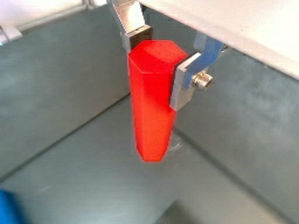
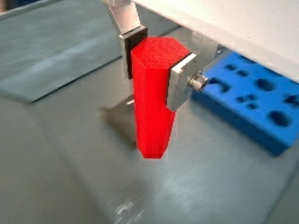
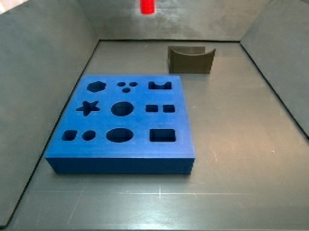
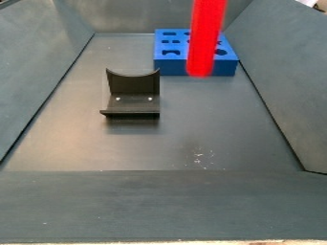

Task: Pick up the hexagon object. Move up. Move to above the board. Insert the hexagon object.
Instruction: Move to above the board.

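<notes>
The hexagon object is a bright red prism held upright between my gripper's silver fingers, which are shut on its upper end in both wrist views. It hangs well above the grey floor. In a side view only its lower tip shows at the top edge, far behind the board. In a side view the rod hangs in front of the blue board; the gripper itself is out of frame there. The board with its shaped cutouts lies off to one side of the rod.
The dark fixture stands on the floor near the back wall, and shows mid-floor in a side view. Sloping grey walls enclose the floor on all sides.
</notes>
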You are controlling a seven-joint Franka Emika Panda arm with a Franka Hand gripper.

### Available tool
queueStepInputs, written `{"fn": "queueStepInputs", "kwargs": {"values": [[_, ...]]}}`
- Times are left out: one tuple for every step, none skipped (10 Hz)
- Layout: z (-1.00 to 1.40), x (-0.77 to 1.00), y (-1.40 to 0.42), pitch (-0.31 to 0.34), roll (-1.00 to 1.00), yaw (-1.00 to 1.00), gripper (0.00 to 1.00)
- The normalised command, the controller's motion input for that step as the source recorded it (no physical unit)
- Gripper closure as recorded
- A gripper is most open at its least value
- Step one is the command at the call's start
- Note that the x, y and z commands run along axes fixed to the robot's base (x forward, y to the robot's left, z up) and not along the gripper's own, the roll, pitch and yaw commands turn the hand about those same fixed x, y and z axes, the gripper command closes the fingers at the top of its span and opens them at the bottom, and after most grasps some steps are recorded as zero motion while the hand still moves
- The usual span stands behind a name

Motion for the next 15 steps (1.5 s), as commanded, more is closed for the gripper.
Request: {"fn": "queueStepInputs", "kwargs": {"values": [[0.20, 0.08, -1.00, 0.309, 0.07, -0.23, 1.00], [0.20, 0.08, -1.00, 0.210, 0.03, -0.11, 1.00], [0.20, 0.08, -1.00, 0.144, 0.03, -0.05, 1.00], [0.21, 0.08, -1.00, 0.089, 0.01, -0.02, 1.00], [0.21, 0.08, -1.00, 0.068, 0.00, -0.01, 1.00], [0.21, 0.08, -1.00, 0.062, -0.01, 0.00, 1.00], [0.22, 0.08, -1.00, 0.057, -0.01, 0.01, 1.00], [0.22, 0.08, -1.00, 0.058, -0.01, 0.01, 1.00], [0.23, 0.09, -1.00, 0.062, 0.00, 0.01, 1.00], [0.23, 0.09, -1.00, 0.070, 0.00, 0.00, 1.00], [0.23, 0.11, -1.00, 0.097, 0.00, 0.01, 1.00], [0.24, 0.13, -1.00, 0.109, 0.01, 0.01, 1.00], [0.25, 0.17, -1.00, 0.136, 0.00, 0.01, 1.00], [0.18, 0.15, -0.72, 0.147, 0.02, 0.01, 1.00], [0.12, 0.13, -0.46, 0.144, 0.03, 0.01, 1.00]]}}
